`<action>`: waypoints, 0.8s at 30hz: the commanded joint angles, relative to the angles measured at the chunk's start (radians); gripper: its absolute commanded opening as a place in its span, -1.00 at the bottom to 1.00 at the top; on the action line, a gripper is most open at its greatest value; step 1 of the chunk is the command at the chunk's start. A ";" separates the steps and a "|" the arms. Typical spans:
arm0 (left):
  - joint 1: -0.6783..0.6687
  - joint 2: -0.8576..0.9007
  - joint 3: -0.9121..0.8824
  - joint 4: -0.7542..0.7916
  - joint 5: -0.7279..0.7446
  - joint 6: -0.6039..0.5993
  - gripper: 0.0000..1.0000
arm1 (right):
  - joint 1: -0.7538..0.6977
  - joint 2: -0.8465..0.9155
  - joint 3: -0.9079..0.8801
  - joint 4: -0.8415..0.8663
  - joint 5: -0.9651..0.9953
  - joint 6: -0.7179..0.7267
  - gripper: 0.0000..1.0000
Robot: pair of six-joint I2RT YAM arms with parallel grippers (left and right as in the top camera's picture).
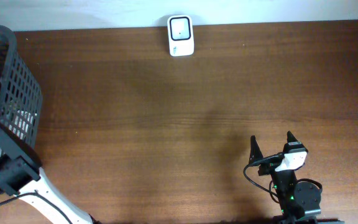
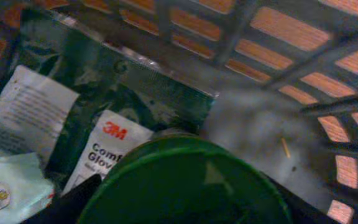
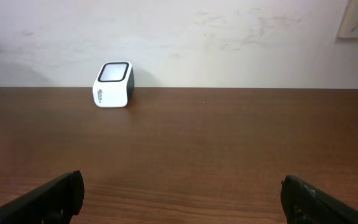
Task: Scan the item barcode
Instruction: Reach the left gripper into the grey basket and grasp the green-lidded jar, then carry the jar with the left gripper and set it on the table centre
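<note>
views: only the left wrist sees inside basket [image 1: 18,93]: green round item [image 2: 185,180], 3M glove packet [image 2: 107,152], teal pouch [image 2: 8,186]; overhead hides them
count: one scanner [image 1: 180,35] at far table edge; one basket, far left
left gripper [image 2: 182,211]: down in basket, fingers flank green round item; can't tell if gripped
right gripper [image 1: 271,138]: low, level, facing scanner; jaws wide

Open bench [image 1: 166,124], crowded basket [image 1: 18,93]
Only the scanner [image 1: 181,35] stands at the far edge; grid walls, packets [image 2: 30,112] and a green round thing [image 2: 185,180] fill the basket, left.
</note>
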 commanded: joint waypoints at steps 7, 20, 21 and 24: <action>-0.005 0.000 0.138 -0.082 0.011 -0.002 0.11 | 0.002 -0.007 -0.007 -0.001 0.009 0.005 0.97; -0.013 -0.412 0.487 -0.308 0.101 -0.179 0.07 | 0.002 -0.007 -0.007 -0.001 0.009 0.005 0.97; -0.020 -0.445 0.487 -0.326 0.129 -0.180 0.07 | 0.002 -0.007 -0.007 -0.001 0.009 0.005 0.97; -0.101 -0.555 0.487 -0.435 0.218 -0.183 0.04 | 0.002 -0.007 -0.007 -0.001 0.009 0.005 0.97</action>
